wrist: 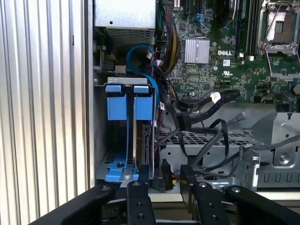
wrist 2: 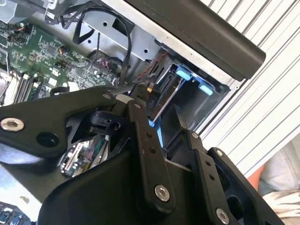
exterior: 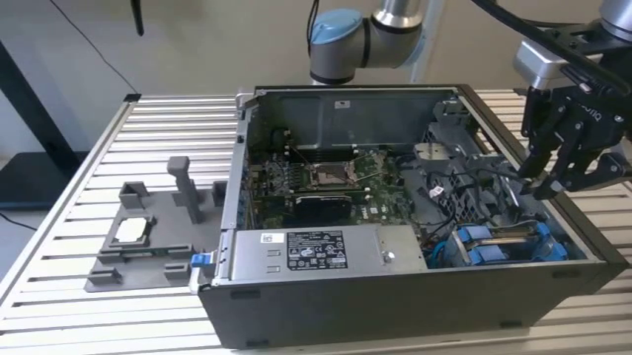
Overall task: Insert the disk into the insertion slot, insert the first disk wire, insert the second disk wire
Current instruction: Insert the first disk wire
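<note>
The disk (wrist: 143,145) stands edge-on inside the insertion slot (wrist: 115,140), in its blue carrier (wrist: 124,105), at the case's corner nearest the exterior view's right (exterior: 505,240). My gripper (wrist: 165,182) hovers just off the disk's rear end. It is part open at the black connector of a disk wire (wrist: 164,169) with red and yellow leads (wrist 2: 151,93). The connector sits beside the disk's end, apart from it. In the exterior view my gripper (exterior: 541,188) hangs over the case's right side, above the bay.
Loose black cables (wrist: 211,101) cross the case floor beside the bay. The motherboard (exterior: 326,177) fills the case's middle. The grey power supply box (exterior: 306,251) runs along the front wall. A grey fixture tray (exterior: 148,237) with posts lies on the slatted table (exterior: 59,222).
</note>
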Tool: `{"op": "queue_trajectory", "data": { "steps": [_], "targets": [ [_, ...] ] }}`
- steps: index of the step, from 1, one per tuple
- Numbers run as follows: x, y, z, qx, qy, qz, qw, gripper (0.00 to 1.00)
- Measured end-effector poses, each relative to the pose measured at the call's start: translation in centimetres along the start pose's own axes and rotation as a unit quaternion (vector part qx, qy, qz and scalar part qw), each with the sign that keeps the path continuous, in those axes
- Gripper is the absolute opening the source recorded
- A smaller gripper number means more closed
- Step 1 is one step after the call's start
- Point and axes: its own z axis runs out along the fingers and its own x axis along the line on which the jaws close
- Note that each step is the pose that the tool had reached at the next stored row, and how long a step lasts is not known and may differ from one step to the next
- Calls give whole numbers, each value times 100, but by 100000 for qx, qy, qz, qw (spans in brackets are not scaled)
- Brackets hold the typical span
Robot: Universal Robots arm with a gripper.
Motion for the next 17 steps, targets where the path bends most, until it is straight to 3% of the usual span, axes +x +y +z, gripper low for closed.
{"op": "queue_trajectory", "data": {
  "steps": [4,17],
  "targets": [
    [1,0,7,240,15,-22,100000,40],
    [-4,6,24,195,-4,-9,100000,40]
  ]
}}
